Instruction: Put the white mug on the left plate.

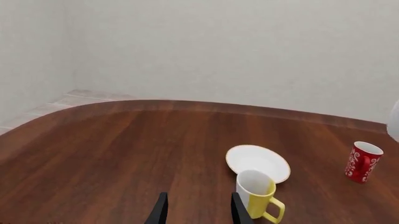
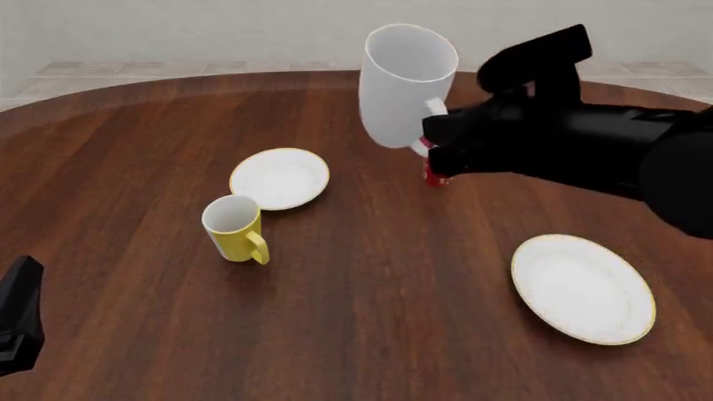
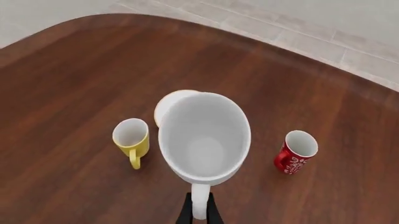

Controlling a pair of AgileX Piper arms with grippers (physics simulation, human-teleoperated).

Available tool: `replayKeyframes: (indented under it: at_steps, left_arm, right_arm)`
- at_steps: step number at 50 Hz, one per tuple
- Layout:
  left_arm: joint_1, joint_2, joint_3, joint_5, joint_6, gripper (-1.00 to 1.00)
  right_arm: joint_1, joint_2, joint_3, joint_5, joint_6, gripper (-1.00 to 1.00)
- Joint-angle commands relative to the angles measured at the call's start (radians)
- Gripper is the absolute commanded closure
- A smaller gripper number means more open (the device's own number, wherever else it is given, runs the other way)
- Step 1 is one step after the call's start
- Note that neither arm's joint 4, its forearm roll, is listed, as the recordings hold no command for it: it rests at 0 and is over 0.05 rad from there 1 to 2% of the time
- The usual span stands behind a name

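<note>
The right gripper (image 3: 198,212) is clenched on the loop handle of the white mug (image 2: 403,83), holding it upright in the air above the table (image 2: 368,334), its arm reaching in level from the right with the red cup (image 3: 295,151) mostly hidden behind it in the front view. The left plate (image 2: 279,178) lies well apart, lower left of the mug, with the yellow mug (image 2: 235,227) just beside its near edge. The left gripper (image 1: 198,210) hangs low at the table's near left, jaws released and parted, pointing toward the yellow mug and that plate.

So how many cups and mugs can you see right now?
3: tall white mug held aloft by the right gripper; small yellow mug beside the smaller gold-rimmed plate; red patterned cup, mostly hidden in front view.
</note>
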Motion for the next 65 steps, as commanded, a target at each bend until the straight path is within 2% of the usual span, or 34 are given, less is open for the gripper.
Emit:
replayKeyframes:
  at_steps: [1, 17, 25, 38, 52, 65]
  left_arm:
    - [-0.005, 0.0, 0.002, 0.001, -0.002, -1.0]
    - [-0.009, 0.0, 0.002, 0.003, -0.005, -1.0]
    - [-0.01, 0.0, 0.0, 0.003, -0.007, -1.0]
    - [-0.01, 0.0, 0.0, 0.002, -0.006, -1.0]
    - [-0.008, 0.0, -0.001, 0.0, -0.006, -1.0]
    - [-0.003, 0.0, -0.005, -0.001, -0.009, -1.0]
  right_arm:
    - [0.016, 0.03, -0.106, 0.058, -0.005, 1.0]
    - [0.038, 0.085, -0.235, 0.126, -0.009, 1.0]
    - [0.055, 0.107, -0.295, 0.163, 0.017, 1.0]
    - [0.081, 0.127, -0.377, 0.207, 0.005, 1.0]
    - [0.1, 0.217, -0.483, 0.257, 0.032, 1.0]
    - [0.099, 0.333, -0.642, 0.338, 0.018, 1.0]
